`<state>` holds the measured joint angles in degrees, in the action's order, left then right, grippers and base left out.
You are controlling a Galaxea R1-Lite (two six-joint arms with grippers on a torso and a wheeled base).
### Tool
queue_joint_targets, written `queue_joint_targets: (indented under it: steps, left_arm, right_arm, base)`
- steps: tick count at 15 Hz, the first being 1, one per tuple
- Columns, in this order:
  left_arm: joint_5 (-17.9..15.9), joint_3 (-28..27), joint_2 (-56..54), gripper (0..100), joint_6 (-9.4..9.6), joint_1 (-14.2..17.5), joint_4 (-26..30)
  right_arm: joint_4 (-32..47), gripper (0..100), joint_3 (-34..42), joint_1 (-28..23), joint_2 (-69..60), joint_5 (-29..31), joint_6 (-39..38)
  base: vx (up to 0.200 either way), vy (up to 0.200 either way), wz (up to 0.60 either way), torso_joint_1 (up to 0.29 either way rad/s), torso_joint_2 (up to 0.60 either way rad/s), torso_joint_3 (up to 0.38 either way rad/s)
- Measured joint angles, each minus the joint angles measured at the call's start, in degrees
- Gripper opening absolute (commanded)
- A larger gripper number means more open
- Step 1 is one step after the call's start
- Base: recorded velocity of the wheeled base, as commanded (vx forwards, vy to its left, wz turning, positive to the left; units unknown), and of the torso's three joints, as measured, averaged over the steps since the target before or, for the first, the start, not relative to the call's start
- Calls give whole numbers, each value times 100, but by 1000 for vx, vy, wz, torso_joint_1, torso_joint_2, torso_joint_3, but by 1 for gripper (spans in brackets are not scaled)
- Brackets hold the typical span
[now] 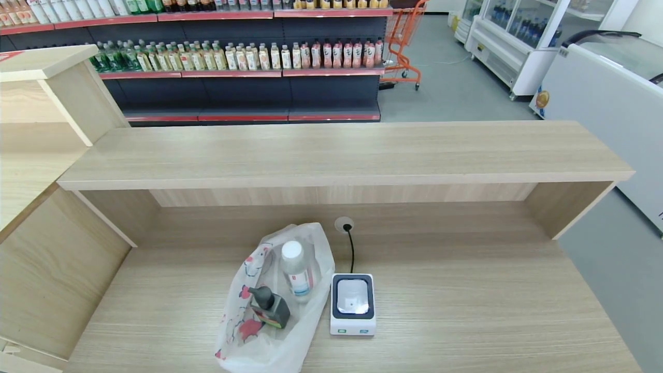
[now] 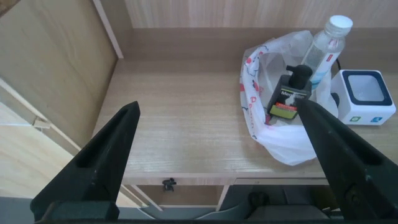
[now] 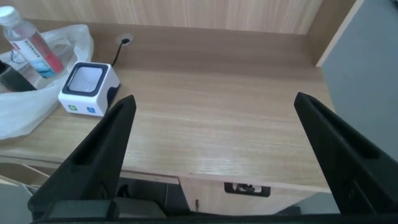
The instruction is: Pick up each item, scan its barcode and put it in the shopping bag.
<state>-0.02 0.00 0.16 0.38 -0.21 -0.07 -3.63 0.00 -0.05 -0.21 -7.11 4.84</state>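
- Since nothing sits between its jaws, the left gripper (image 2: 217, 106) is spread wide and empty, poised over the counter's near edge on the bag's left side.
- Right gripper (image 3: 214, 98): likewise wide apart, holding nothing, over the counter (image 1: 466, 300) to the right of the scanner.
- Shopping bag (image 1: 243, 331): thin printed plastic, slumped on the counter with its mouth gaping. It lies right against the scanner (image 1: 352, 303), probably so a scanned item has only a short way to go.
- In the bag: a clear water bottle (image 1: 296, 269) with a white cap and a dark pump bottle (image 1: 269, 306), side by side, both propped by the plastic rather than standing free.
- Scanner window faces up, suiting a barcode passed over it from above. Its cable (image 1: 351, 248) runs back to a hole in the counter.
- Judgement: both items I can see are bagged, so the task looks at or near its end.
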Motion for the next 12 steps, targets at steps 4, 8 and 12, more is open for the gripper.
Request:
queue_joint_targets:
  steps: [4,8,12]
  left_arm:
    - [2,0,-5,100,-2,5,0]
    - [2,0,-5,100,-5,5,0]
    - [2,0,-5,100,-2,2,0]
  right_arm:
    - [5,0,-2,2,2,2,126]
    - [5,0,0,5,5,2,260]
    - [5,0,0,5,7,2,148]
  base:
    - [0,0,0,0,0,0]
    - [0,0,0,0,0,0]
    - [0,0,0,0,0,0]
